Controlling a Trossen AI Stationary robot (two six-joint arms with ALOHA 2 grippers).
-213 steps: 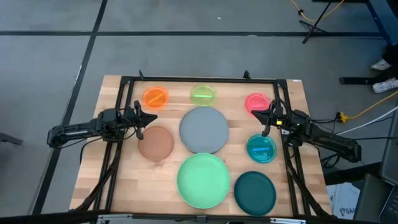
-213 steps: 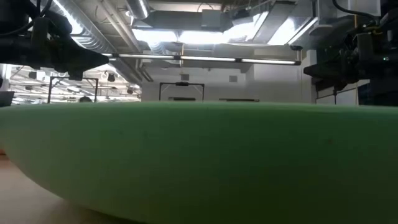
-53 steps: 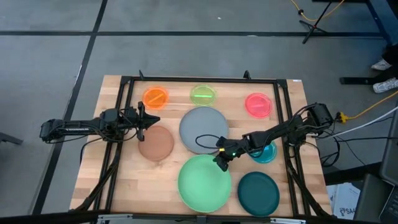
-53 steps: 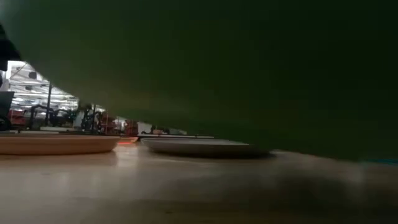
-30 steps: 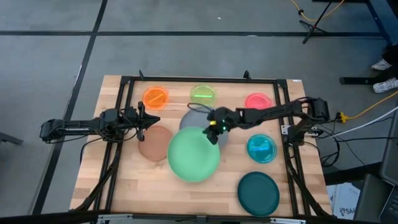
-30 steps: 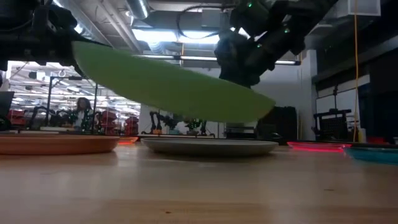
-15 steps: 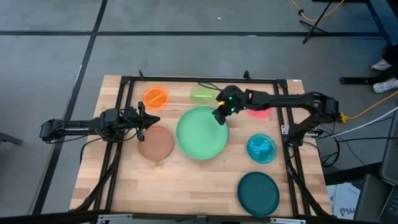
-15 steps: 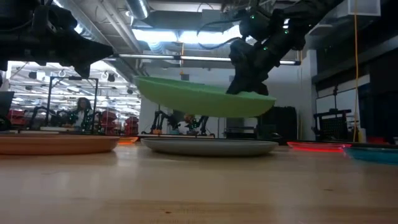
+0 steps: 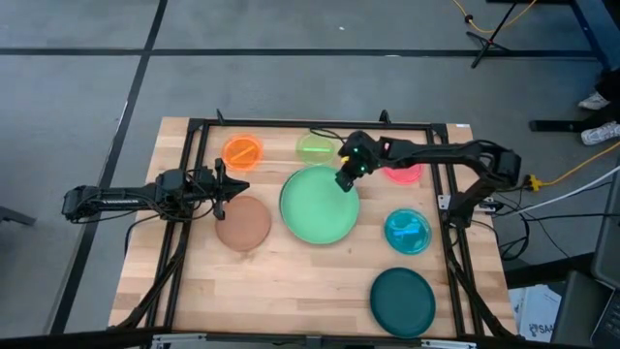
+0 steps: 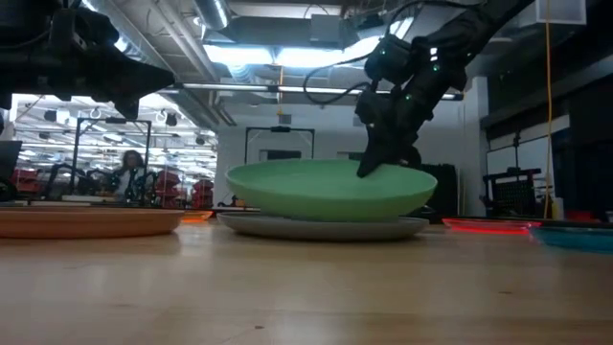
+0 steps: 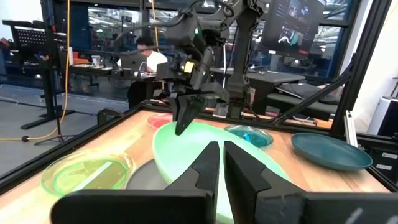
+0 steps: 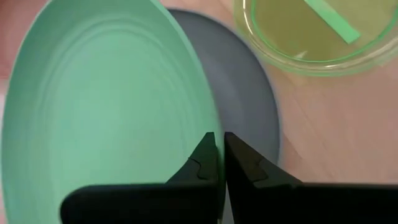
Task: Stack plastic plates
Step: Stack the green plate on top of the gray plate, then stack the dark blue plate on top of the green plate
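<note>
The light green plate [image 9: 319,205] lies over the grey plate [image 10: 321,227] at the table's middle, tilted, and covers almost all of it. My right gripper [image 9: 346,179] is shut on the green plate's far right rim. My left gripper [image 9: 228,187] is shut and empty, hovering at the far edge of the brown plate [image 9: 242,222]. The orange plate [image 9: 242,152], lime plate [image 9: 316,147] and pink plate [image 9: 402,167] lie along the far edge. The cyan plate [image 9: 407,231] and dark teal plate [image 9: 400,301] lie at the right. My right gripper pinches the light green plate's rim [image 12: 208,127] between its two fingers, one over the plate's inside and one outside. The fingers [image 10: 375,158] slant down from above and from the far right. The plate sits tilted, its underside in or just over the grey plate [image 12: 249,106]; I cannot tell whether they touch.
A black frame [image 9: 310,124] runs around the table's far edge and sides. My right arm [image 9: 436,153] reaches over the pink plate. Bare wood [image 9: 281,291] lies near the front edge, left of the dark teal plate.
My right gripper has carried the light green plate toward the far edge and down. The plate was tilted and high over the table's middle; it is still tilted and now sits low over the grey plate. The gripper has stayed shut on the rim.
</note>
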